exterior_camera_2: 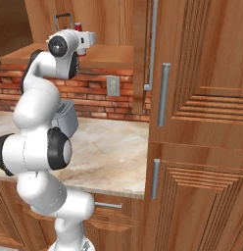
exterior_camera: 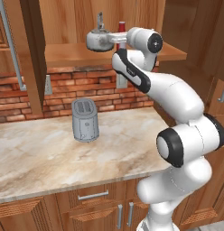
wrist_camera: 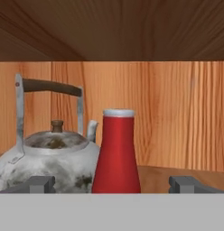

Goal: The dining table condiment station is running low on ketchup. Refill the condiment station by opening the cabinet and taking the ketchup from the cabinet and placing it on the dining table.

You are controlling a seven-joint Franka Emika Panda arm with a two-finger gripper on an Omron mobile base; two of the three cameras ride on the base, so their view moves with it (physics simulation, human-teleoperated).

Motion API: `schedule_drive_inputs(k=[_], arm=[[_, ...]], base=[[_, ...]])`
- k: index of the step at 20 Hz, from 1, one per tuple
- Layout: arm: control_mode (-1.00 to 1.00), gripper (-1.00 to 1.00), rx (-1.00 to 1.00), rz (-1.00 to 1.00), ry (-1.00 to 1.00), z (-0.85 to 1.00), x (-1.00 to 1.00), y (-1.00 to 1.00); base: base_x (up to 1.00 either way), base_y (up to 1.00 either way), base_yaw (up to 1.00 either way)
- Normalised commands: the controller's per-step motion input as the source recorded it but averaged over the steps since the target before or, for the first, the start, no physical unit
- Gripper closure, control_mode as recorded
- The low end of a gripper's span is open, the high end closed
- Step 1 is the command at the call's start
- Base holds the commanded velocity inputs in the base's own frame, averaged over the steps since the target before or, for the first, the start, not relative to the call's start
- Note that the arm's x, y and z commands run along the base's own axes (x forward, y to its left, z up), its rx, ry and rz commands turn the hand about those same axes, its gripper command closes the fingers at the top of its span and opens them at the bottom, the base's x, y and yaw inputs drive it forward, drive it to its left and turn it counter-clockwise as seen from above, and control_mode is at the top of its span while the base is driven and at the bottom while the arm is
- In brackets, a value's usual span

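Note:
The cabinet (exterior_camera: 64, 54) stands open, its door (exterior_camera: 35, 54) swung out to the left. On its shelf (exterior_camera_2: 109, 54) the ketchup (wrist_camera: 116, 153), a slim red bottle with a pale cap, stands upright just right of a grey metal kettle (wrist_camera: 46, 158). The ketchup (exterior_camera: 122, 27) also peeks out behind the white hand. My gripper (wrist_camera: 114, 184) is open at shelf height, right in front of the bottle. One fingertip (wrist_camera: 39, 184) lies left of it and the other (wrist_camera: 188, 184) right, both well apart from it. The dining table is out of view.
A grey toaster (exterior_camera: 84, 119) stands on the marble counter (exterior_camera: 41, 153) under the cabinet, against the brick wall. The kettle (exterior_camera: 98, 38) nearly touches the bottle's left side. A tall wooden cabinet (exterior_camera_2: 202, 122) closes the right side, and the open right door (exterior_camera_2: 143, 49) juts out edge-on.

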Motion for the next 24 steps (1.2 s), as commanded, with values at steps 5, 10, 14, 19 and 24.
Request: schedule_drive_inputs(k=[5, 10, 14, 19, 24], arm=[[-1.0, -1.0, 0.0, 0.0, 0.0, -0.01, 0.13, 0.0], [-1.0, -1.0, 0.0, 0.0, 0.0, -0.01, 0.17, 0.0], [-1.0, -1.0, 0.0, 0.0, 0.0, -0.06, 0.23, 0.0], [-1.0, -1.0, 0.0, 0.0, 0.0, -0.07, 0.23, 0.0], [-1.0, -1.0, 0.0, 0.0, 0.0, -0.09, 0.19, 0.02]], base=[[0.0, 0.0, 0.0], [0.0, 0.0, 0.0], [0.0, 0.0, 0.0], [0.0, 0.0, 0.0], [0.0, 0.0, 0.0]])
